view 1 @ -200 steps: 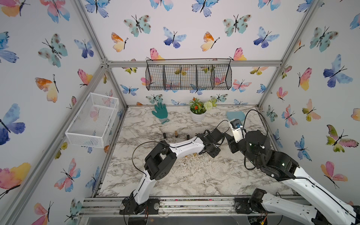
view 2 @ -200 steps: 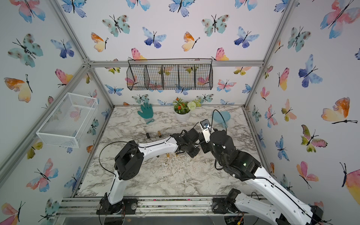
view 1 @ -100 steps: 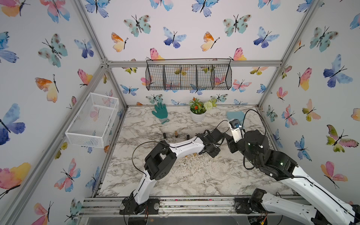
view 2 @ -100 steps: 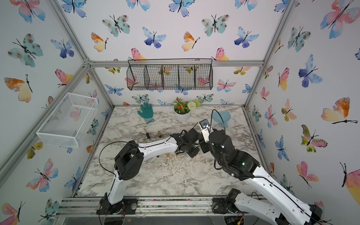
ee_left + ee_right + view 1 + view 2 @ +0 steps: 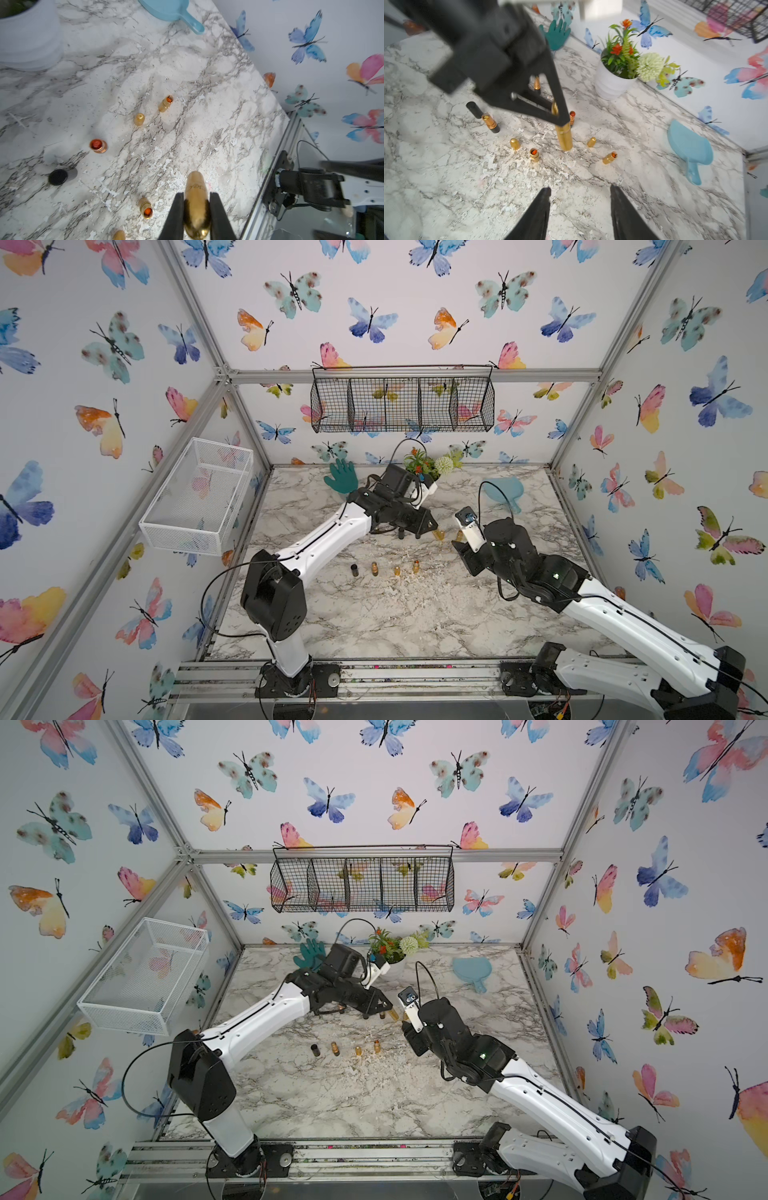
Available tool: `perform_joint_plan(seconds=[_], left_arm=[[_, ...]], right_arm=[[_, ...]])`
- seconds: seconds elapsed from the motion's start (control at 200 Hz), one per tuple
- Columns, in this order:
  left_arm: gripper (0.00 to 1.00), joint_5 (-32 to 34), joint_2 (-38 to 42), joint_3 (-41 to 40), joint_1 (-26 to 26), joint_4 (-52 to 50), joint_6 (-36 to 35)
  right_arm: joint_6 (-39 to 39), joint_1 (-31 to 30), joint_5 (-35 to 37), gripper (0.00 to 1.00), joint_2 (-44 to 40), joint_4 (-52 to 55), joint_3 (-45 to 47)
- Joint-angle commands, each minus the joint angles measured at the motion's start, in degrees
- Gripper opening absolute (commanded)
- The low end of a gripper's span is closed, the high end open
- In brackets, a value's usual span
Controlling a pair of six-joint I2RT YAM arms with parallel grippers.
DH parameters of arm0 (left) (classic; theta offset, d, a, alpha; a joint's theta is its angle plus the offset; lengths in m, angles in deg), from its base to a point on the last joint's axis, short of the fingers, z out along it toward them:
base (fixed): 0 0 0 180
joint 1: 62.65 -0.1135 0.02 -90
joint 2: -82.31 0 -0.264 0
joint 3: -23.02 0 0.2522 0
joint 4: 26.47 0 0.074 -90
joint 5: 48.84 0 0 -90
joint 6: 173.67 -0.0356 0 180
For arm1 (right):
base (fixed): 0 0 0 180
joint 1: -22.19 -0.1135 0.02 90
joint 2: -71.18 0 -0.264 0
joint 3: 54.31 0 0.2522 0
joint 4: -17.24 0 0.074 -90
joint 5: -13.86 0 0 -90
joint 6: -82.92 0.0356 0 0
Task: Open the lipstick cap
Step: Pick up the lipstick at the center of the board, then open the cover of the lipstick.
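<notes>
Gold lipstick (image 5: 195, 182) in the left pincer (image 5: 196, 195), black-fingered. Below it, white marble table (image 5: 207, 104) veined grey. Beyond, light-blue scoop (image 5: 166, 10), butterfly-patterned walls (image 5: 270, 20).

Gold lipstick (image 5: 196, 207): we find one engraved cursive mark on its barrel, lower centre of the left wrist view.
Reading of the mark: looping script, too faint and blurred for us to make out any letter.
Other text, numbers, signs: we can read none in any view.
</notes>
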Motion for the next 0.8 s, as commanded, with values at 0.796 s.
perform_joint_plan(seconds=[0.796], left_arm=[[0.00,-24.0,5.9,-7.8,-8.0,-5.1,0.8]], right_arm=[[-4.2,1.1,-14.7,0.19,13.8,-13.5,-2.4]])
